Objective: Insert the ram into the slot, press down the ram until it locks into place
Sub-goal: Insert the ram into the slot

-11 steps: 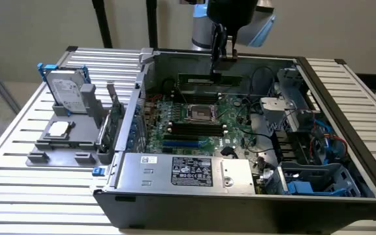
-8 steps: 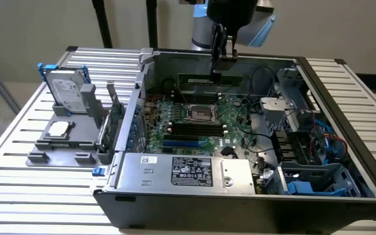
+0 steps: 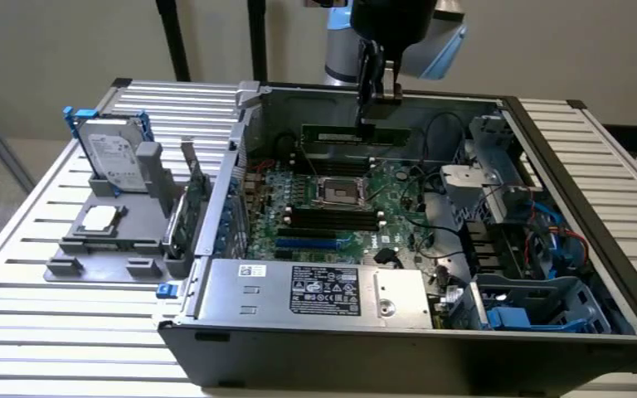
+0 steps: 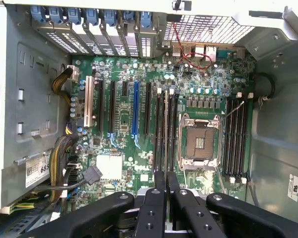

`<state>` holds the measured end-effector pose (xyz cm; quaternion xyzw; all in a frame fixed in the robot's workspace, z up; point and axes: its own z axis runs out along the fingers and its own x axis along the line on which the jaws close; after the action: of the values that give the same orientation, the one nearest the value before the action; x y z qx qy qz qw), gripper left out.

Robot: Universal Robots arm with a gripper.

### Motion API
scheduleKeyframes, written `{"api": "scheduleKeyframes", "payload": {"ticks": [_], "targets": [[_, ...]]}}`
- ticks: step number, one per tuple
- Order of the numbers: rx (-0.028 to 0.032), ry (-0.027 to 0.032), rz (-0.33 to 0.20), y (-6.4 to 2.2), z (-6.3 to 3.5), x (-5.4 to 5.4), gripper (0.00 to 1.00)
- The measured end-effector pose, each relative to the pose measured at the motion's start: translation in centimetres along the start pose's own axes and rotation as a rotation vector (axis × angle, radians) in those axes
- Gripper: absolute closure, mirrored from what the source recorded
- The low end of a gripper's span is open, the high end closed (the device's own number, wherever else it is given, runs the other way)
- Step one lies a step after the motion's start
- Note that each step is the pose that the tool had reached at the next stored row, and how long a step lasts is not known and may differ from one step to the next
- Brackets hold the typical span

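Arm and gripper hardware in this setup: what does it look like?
The arm has a silver-grey joint housing with a light-blue cap and a black wrist section. The gripper is black: two slim flat fingers on bolted linkage bars with round screw heads.

Just "68" on the white sticker [image 4: 36,171], print on the black label [image 3: 325,290] illegible from here.

A robotics lab: an opened computer case [image 3: 407,352] on a slatted aluminium table [image 3: 64,332].
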<state>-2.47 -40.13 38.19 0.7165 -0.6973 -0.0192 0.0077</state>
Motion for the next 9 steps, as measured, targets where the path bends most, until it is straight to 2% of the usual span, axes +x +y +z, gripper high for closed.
{"api": "scheduleKeyframes", "payload": {"ticks": [9], "targets": [[-0.0005, 0.0000, 0.001, 0.11, 0.25, -0.02, 0.87]]}}
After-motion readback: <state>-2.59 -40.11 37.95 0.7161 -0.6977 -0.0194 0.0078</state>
